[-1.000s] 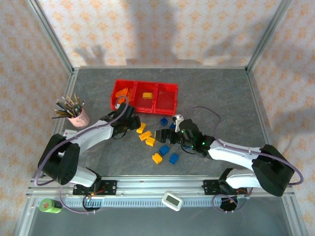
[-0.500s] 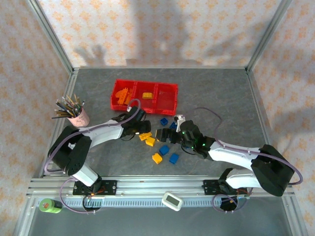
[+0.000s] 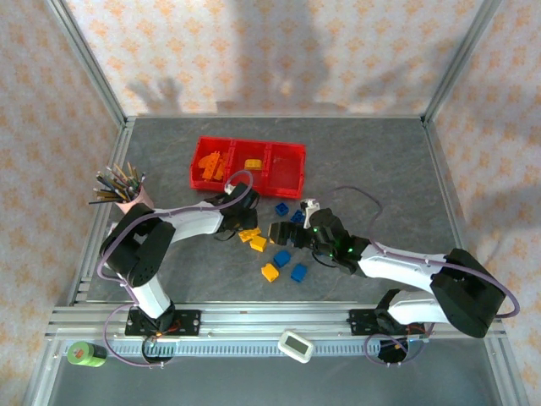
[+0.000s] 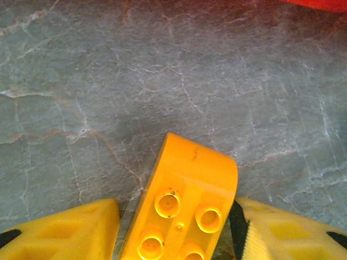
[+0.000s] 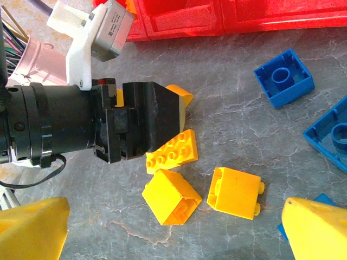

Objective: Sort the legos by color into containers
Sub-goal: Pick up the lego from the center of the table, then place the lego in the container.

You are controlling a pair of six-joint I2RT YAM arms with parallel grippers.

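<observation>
Now that it reached rightward, left gripper [image 4: 176, 219] brackets yellow lego [image 4: 187, 179], grip unclear; right gripper [image 5: 173, 230] spread.

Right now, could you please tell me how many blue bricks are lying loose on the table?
4 blue bricks: two just on the near side of the red tray, two closer to the arm bases. Others may be hidden under the right arm.

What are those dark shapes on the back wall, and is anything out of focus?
Top external: soft, blurred shadows fall across the back wall. Left wrist: the yellow brick is fairly sharp, the yellow fingers beside it softer. Right wrist: the red containers glow bright at the top.
</observation>
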